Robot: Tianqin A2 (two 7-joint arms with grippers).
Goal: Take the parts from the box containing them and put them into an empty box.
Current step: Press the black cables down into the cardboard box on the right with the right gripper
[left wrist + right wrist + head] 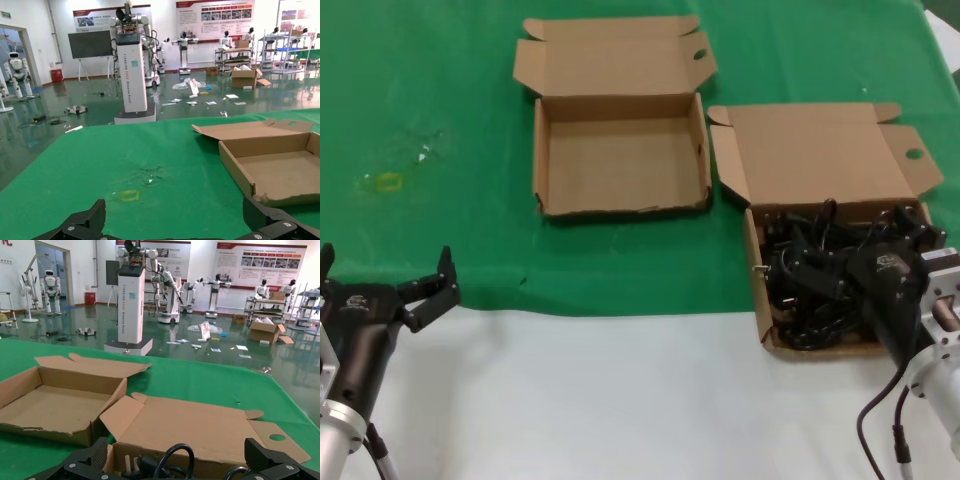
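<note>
The black power cords lie tangled in the squarish tall-lidded carton at the right. My right gripper is open and hangs just above this pile, holding nothing. In the right wrist view a cord loop and a plug with two prongs show between the spread fingers. The wider short-lidded carton stands empty at the centre back; it also shows in the right wrist view and the left wrist view. My left gripper is open and empty at the near left.
A green cloth covers the back of the table, and a white surface covers the front. A small yellow mark and clear scraps lie on the cloth at the left. The table's right edge shows at the far right corner.
</note>
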